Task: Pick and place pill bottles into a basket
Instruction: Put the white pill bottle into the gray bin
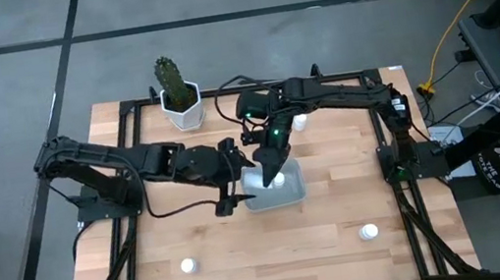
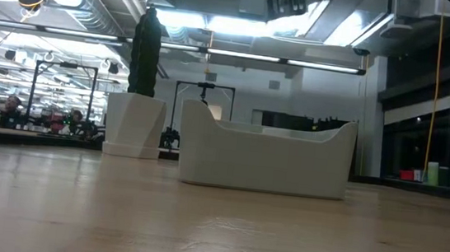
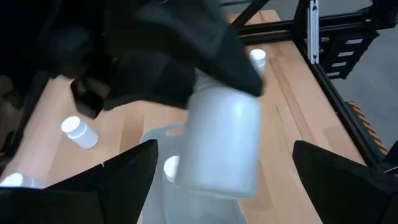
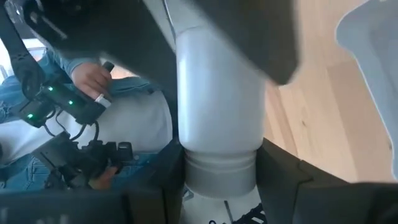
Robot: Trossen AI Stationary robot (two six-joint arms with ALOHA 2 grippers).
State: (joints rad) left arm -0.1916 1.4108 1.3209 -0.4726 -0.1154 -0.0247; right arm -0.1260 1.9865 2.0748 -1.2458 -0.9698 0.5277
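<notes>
My right gripper (image 1: 268, 162) is shut on a white pill bottle (image 3: 224, 143) above the pale basket (image 1: 290, 194), which rests flat on the table. Another bottle (image 1: 281, 181) lies inside the basket. My left gripper (image 1: 232, 178) is open and empty just left of the basket, its fingers (image 3: 118, 180) wide apart. Loose bottles (image 1: 299, 123) stand at the near left (image 1: 187, 266), the near right (image 1: 370, 232) and beyond the basket. My right gripper pinches the bottle at its cap end (image 4: 217, 171) between its two fingers (image 4: 283, 180). The fingers come from above, slanting down. The bottle's body hangs below them, steeply tilted, bottom end down, clear of the basket (image 3: 155, 134).
A white hexagonal pot with a cactus (image 1: 182, 105) stands at the table's far edge; it also shows left of the basket in the low view (image 2: 134, 125). A person sits beyond the table in the right wrist view (image 4: 93, 78). Bare wood lies along the near edge.
</notes>
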